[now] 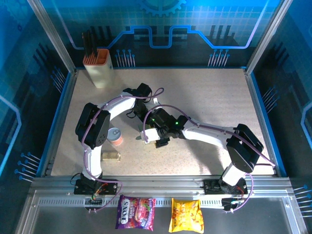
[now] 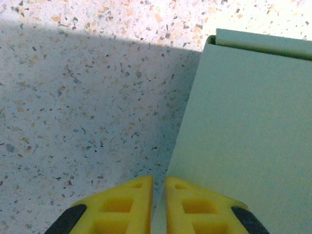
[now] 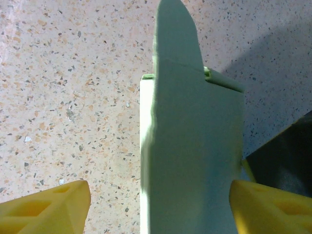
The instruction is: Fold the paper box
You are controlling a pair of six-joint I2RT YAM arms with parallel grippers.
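Left jaws pinching paper box, right straddling

Mint-grn paper box; speckled beige table.

The paper box is looking like smooth, dull card. The table is looking speckled like stone. The snack bags are shining.

In the left wrist view the paper box runs off the frame at 3 and 6 o'clock, and the left gripper is cropped at 6 o'clock. In the right wrist view the right gripper has its fingers cut at 5 and 7 o'clock; a dark shape at 4 o'clock cannot be identified. From above, both wrists cover most of the box.
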